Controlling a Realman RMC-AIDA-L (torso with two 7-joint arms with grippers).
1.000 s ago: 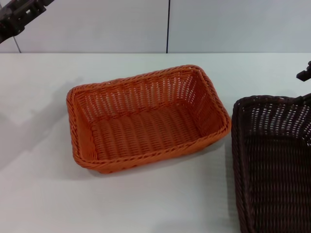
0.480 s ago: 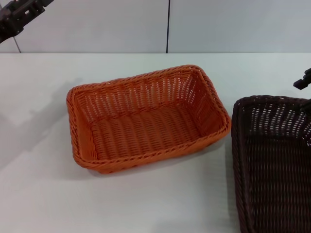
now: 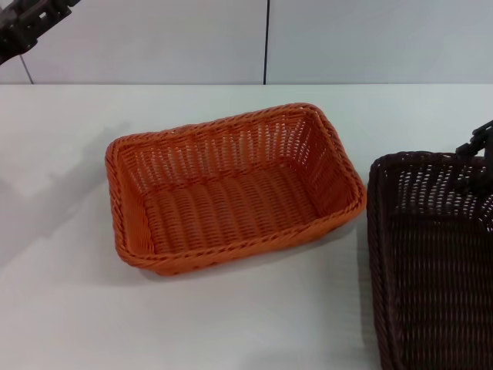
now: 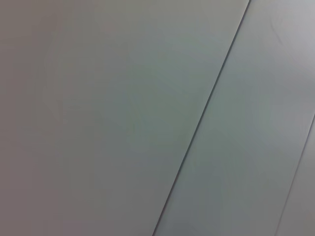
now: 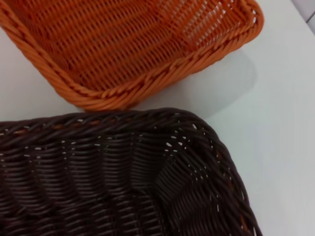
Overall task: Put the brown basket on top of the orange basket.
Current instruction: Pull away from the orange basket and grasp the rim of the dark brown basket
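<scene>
The orange basket (image 3: 231, 189) sits empty on the white table, a little left of the middle. The brown basket (image 3: 431, 262) sits on the table to its right, empty and partly cut off by the picture's right and bottom edges. They all but touch at the orange basket's right corner. My right gripper (image 3: 479, 150) is at the brown basket's far rim, near its far right corner, mostly out of the picture. The right wrist view shows a corner of the brown basket (image 5: 108, 177) close up, with the orange basket (image 5: 123, 44) just beyond it. My left gripper (image 3: 31, 23) is raised at the far left.
The white table (image 3: 231, 324) runs out in front of and to the left of the orange basket. A pale panelled wall (image 3: 347, 38) stands behind the table. The left wrist view shows only wall panels (image 4: 98, 118).
My right gripper has come down from above the table onto the brown basket's far rim. Both baskets and the left arm have stayed in place.
</scene>
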